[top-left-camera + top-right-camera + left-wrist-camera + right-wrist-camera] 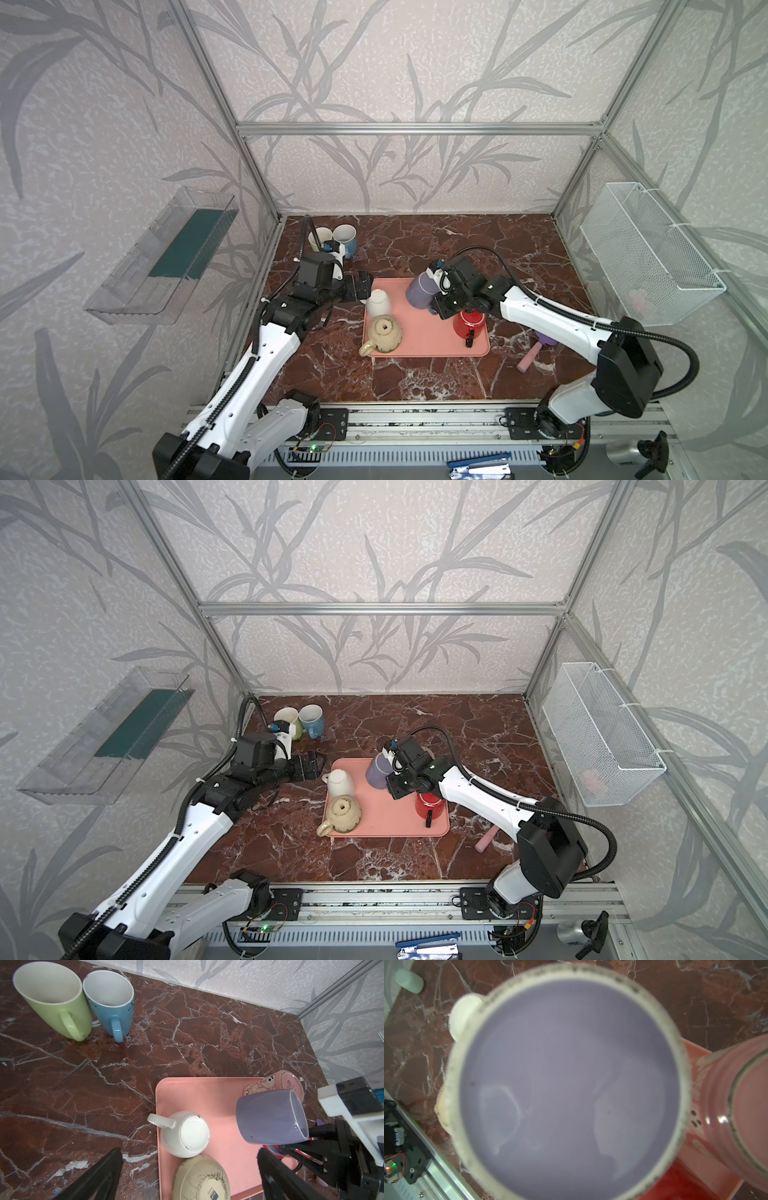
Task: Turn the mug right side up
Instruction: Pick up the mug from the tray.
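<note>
Purple mug (571, 1084) (tilted) beside pink mug (726, 1105), red mug (469, 326).

Light is coming soft & even; both top views are looking bright & sharp, faint shadows lying on the table (415, 249). Frame edges are bending at 3 & 9 o'clock. In right wrist view the mug (571, 1084) is filling the pic, blurring badly, rim out of focus; glare is glinting on the pink mug (716, 1105) at 4 o'clock. Left wrist view is looking crisp.
</note>
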